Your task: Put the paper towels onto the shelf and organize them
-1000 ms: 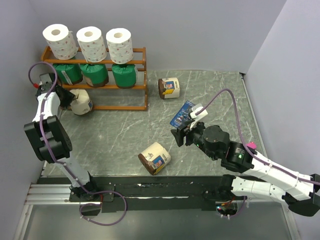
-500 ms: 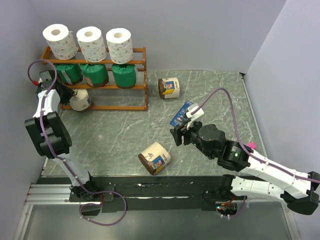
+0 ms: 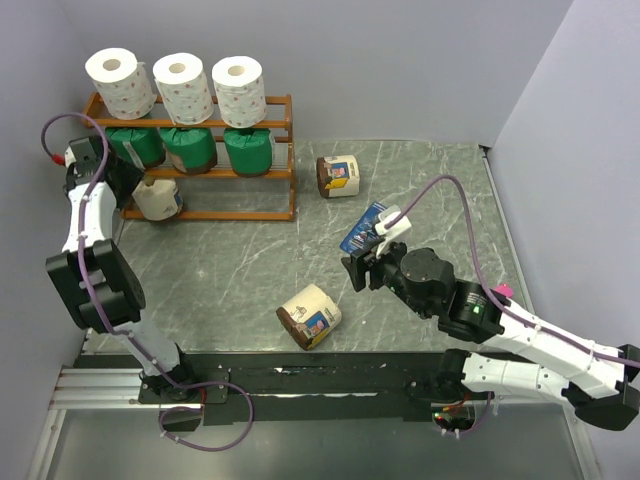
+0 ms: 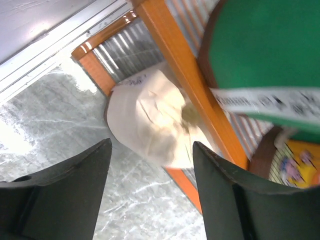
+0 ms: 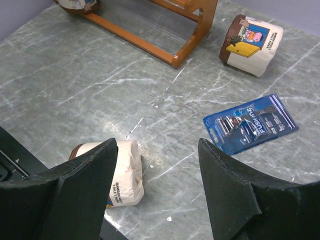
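The shelf (image 3: 235, 213) stands at the far left with three white paper towels (image 3: 183, 87) on its top tier and three green ones (image 3: 188, 149) on the middle tier. A cream-and-brown roll (image 3: 158, 198) sits at the left end of the bottom tier. My left gripper (image 3: 122, 182) is open just left of it. In the left wrist view that roll (image 4: 145, 125) lies just beyond the open left gripper (image 4: 151, 145), under an orange slat (image 4: 185, 70). Two more cream rolls lie on the table, one far (image 3: 338, 175) and one near (image 3: 310, 315). My right gripper (image 3: 355, 270) hovers open and holds nothing.
A flat dark-blue packet (image 3: 365, 228) lies just beyond the right gripper, also in the right wrist view (image 5: 250, 122). There the near cream roll (image 5: 117, 175) lies lower left, by the left finger (image 5: 75, 200). A small pink item (image 3: 502, 291) sits by the right arm.
The left gripper carried the cream roll onto the bottom tier, opened and let it go, then drew back to the left. The right arm has barely moved.
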Controlling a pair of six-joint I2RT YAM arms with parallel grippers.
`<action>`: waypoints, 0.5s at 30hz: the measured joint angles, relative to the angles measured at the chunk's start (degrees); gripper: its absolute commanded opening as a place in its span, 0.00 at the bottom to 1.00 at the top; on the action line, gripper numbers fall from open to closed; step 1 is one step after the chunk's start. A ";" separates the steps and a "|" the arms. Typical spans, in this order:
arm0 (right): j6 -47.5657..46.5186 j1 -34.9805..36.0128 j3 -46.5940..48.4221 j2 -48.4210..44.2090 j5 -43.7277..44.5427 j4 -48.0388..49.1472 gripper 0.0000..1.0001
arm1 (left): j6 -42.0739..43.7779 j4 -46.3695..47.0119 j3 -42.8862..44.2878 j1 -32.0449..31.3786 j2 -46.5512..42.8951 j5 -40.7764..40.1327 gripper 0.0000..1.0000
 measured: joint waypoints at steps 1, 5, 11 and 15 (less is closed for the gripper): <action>0.02 0.00 0.00 -0.31 0.00 -0.22 0.73 | 0.15 0.26 -0.83 0.00 -1.16 0.28 0.66; 0.37 0.00 0.00 -1.90 0.07 -0.79 0.73 | 1.05 2.27 -6.73 -0.04 -6.03 2.14 0.55; 1.27 0.00 0.00 -3.28 -0.17 -0.76 0.73 | 1.66 4.98 -14.45 -2.12 -8.02 5.25 0.47; 1.31 0.00 0.00 -3.28 -0.61 -0.72 0.73 | 1.51 6.10 -15.43 -4.55 -6.88 5.62 0.42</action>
